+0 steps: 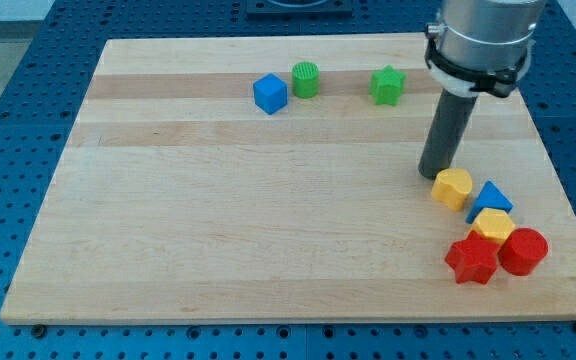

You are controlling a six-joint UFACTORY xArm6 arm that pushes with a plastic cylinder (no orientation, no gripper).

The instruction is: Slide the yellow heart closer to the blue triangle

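Camera view shows my tip [436, 176], the blunt end of a dark matte rod with no jaws to spread or close, resting on the board [218, 230] just at the upper left of the yellow heart [453, 187], very near or touching; I cannot tell which. The heart lies at the view's right, its far side just beside or touching the blue triangle [491, 198]. Judging by that, the push is in its last stretch, perhaps done. Any next move calls for only a short nudge toward the lower right, kept gentle so the cluster behind is not scattered.

Below the triangle sits a yellow block [492, 225], shape unclear, then a red star [471, 260] and a red cylinder [523, 250], all packed close. Well apart, near the top, stand a blue cube [270, 94], a ribbed green cylinder [306, 79] and a green star [388, 86]. Blocks look like smooth moulded plastic; the board is pale, striped wood.
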